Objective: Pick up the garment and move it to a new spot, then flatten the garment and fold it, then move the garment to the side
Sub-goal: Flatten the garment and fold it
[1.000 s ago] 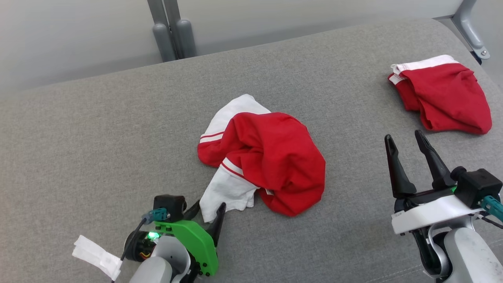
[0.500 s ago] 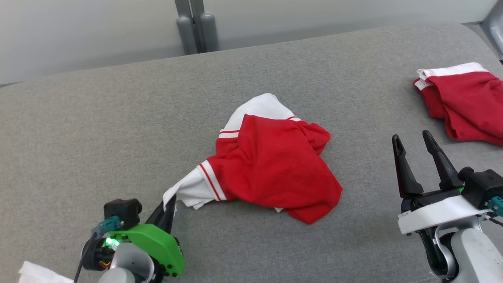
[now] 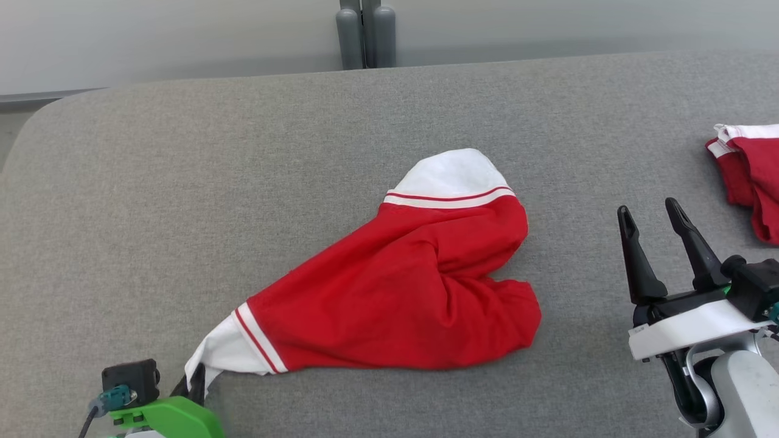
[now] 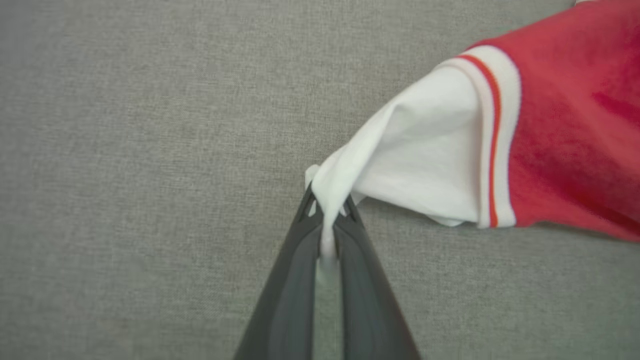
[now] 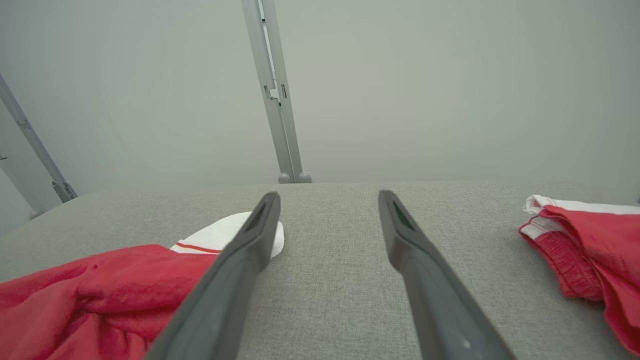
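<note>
A red garment (image 3: 401,292) with white striped cuffs lies stretched across the grey cushion, one white end at the back, the other pulled toward the lower left. My left gripper (image 3: 193,384) is shut on that near white cuff (image 4: 425,165); in the left wrist view the cloth is pinched between the two dark fingers (image 4: 327,215). My right gripper (image 3: 654,213) stands open at the lower right, off to the right of the garment, nothing between its fingers (image 5: 327,200). The garment's red body (image 5: 100,295) shows at the left of the right wrist view.
A second red and white garment (image 3: 751,176) lies bunched at the right edge of the cushion (image 3: 182,182), also at the right in the right wrist view (image 5: 590,250). Grey metal posts (image 3: 365,33) stand behind the cushion's back edge against a pale wall.
My left gripper closed on the white cuff and dragged it toward the lower left, pulling the crumpled garment out long. The head camera swung left. The right gripper stayed open.
</note>
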